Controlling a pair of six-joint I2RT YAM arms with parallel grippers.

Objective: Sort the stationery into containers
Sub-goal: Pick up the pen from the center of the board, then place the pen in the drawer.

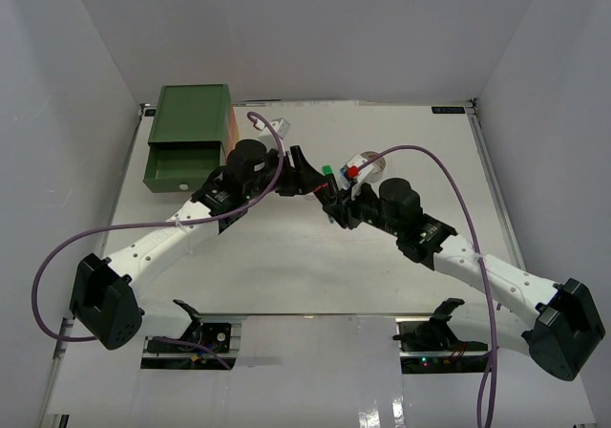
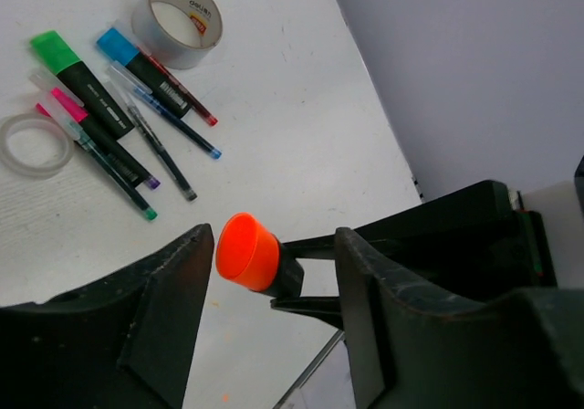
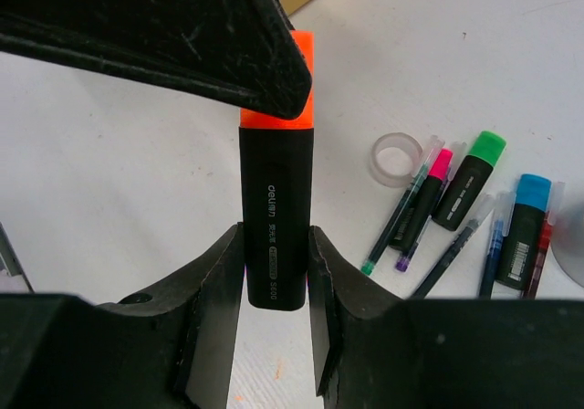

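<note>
Handover: our right gripper [image 3: 274, 237] clamps orange-capped marker [image 3: 276, 213] by body; left gripper [image 2: 271, 246] straddles cap [image 2: 245, 252], jaws part-open. Next: we close left, release right.

The white table [image 2: 301, 108] spreads beneath the left gripper [image 2: 274, 286]. Ahead of its fingertips, off to their left, a grey tape roll [image 2: 182, 21], a clear tape ring [image 2: 35, 144], a green-capped marker [image 2: 82, 85], a blue-capped marker [image 2: 146, 73], a pink-capped marker [image 2: 100, 140] and thin pens [image 2: 160, 153] lie bunched together. The drawer chest [image 1: 191, 137] stands well apart, back past its wrist.
</note>
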